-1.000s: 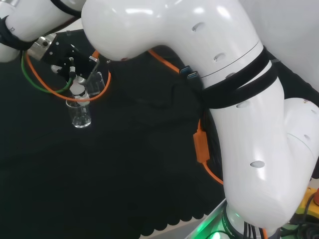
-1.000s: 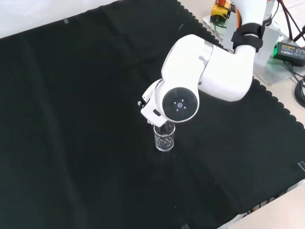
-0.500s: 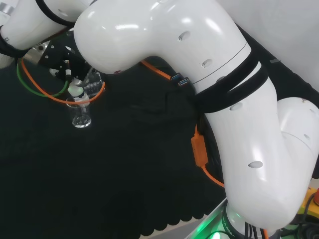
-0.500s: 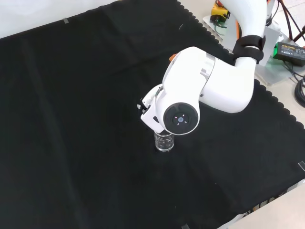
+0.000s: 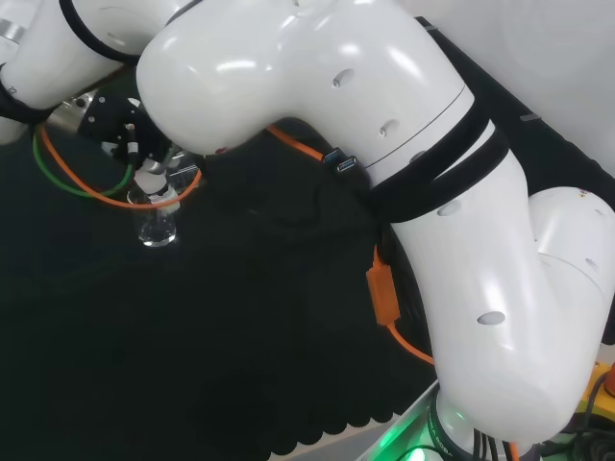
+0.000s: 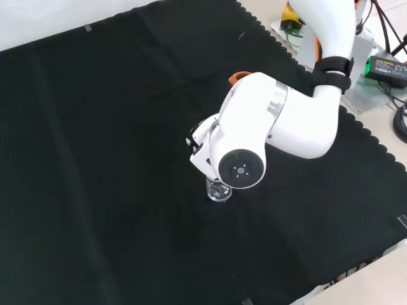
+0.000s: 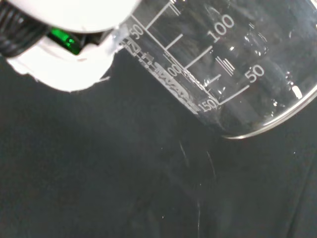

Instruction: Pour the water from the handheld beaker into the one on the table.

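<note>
Tipping the clear graduated glass beaker (image 7: 223, 64), the hand (image 7: 64, 54), grip hidden, is pouring into the small clear table beaker (image 5: 157, 229).

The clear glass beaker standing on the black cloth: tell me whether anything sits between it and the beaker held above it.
Nothing visible does. In the head view the clear glass beaker on the black cloth stands just under the robot hand; the wrist view shows the tilted, graduated clear beaker with bare black cloth past its base.

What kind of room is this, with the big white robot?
Probably a robot lab. A white robot arm works over a bench covered in black cloth, handling a clear glass beaker with measuring marks.
</note>
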Tool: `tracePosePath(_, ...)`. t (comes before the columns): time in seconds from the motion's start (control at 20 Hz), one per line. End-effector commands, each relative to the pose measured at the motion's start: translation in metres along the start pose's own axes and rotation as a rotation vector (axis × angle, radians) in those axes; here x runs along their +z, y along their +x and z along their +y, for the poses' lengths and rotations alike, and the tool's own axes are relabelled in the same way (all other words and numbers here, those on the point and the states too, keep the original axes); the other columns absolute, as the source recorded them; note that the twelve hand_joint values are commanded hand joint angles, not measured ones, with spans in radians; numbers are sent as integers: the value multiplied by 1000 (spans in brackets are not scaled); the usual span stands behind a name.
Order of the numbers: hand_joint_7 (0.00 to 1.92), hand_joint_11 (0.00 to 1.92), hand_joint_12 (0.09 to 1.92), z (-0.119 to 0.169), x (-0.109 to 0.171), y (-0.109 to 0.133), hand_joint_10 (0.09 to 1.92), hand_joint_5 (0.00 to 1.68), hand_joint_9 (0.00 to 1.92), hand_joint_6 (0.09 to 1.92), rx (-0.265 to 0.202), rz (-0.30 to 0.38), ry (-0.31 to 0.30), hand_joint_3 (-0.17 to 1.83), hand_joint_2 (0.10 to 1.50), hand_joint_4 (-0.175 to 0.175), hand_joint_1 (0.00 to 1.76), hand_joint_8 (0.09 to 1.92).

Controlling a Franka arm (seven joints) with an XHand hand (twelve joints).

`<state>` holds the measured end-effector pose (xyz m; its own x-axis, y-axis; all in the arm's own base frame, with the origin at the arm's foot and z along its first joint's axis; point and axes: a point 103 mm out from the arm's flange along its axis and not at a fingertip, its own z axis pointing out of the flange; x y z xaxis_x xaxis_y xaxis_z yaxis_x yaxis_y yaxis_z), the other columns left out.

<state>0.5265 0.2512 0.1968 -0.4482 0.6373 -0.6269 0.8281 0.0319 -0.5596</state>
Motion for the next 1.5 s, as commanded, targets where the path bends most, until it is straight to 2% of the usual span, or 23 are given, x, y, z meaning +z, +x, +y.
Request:
tracePosePath(0.05, 1760, 1307, 775, -1, -21, 1, 87, 1422, 1660, 347, -4, 36, -54, 545, 670, 175, 1146, 87)
tracePosePath(0.65, 1761, 1308, 774, -11, -19, -13, 87, 1420, 1660, 350, -15, 99, -92, 547, 670, 175, 1146, 87)
tracePosePath(0.9, 1761, 1308, 774, -15, -15, -21, 87, 1419, 1659, 352, -24, 166, -106, 547, 670, 175, 1146, 87)
tracePosePath(1.5, 1760, 1309, 773, -28, -3, -45, 87, 1417, 1660, 357, -53, 338, -212, 547, 670, 175, 1146, 87)
